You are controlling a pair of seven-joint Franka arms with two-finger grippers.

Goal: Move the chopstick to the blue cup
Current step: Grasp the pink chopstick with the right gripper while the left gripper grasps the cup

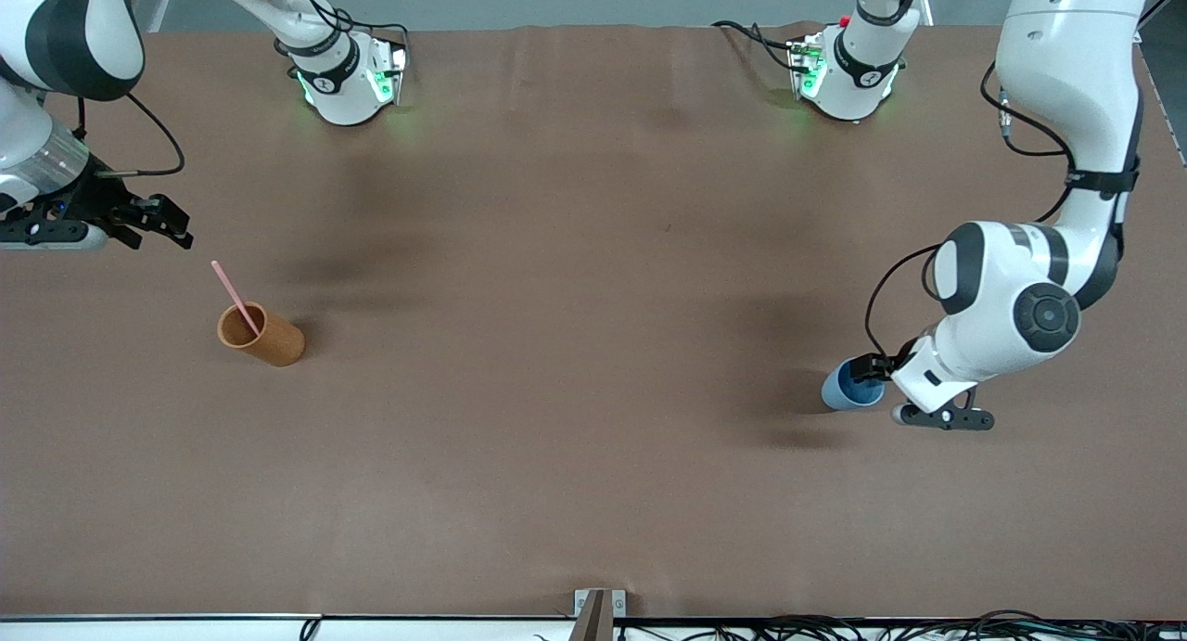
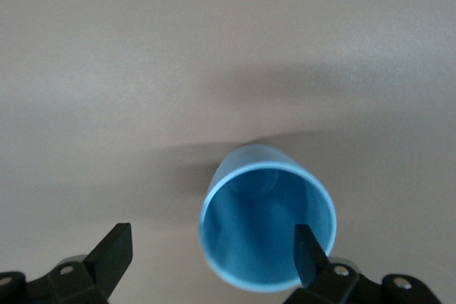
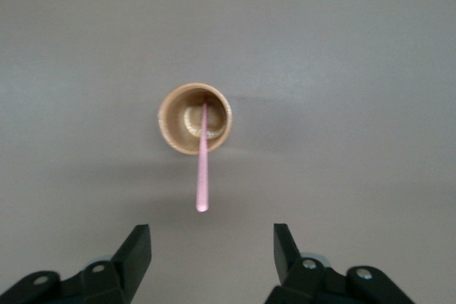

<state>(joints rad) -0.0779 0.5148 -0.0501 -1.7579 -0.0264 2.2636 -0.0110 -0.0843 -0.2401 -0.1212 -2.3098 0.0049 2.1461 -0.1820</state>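
Front view shows you the thin pale-pink chopstick leaning in the orange-brown cylindrical cup toward the right arm's end of the brown table. The right gripper hangs spread nearby. Your left wrist view reveals the smooth blue tapered cup (darker inside) with one finger of the open left gripper inside its rim.

Smooth plastic blue cup on matt brown table.
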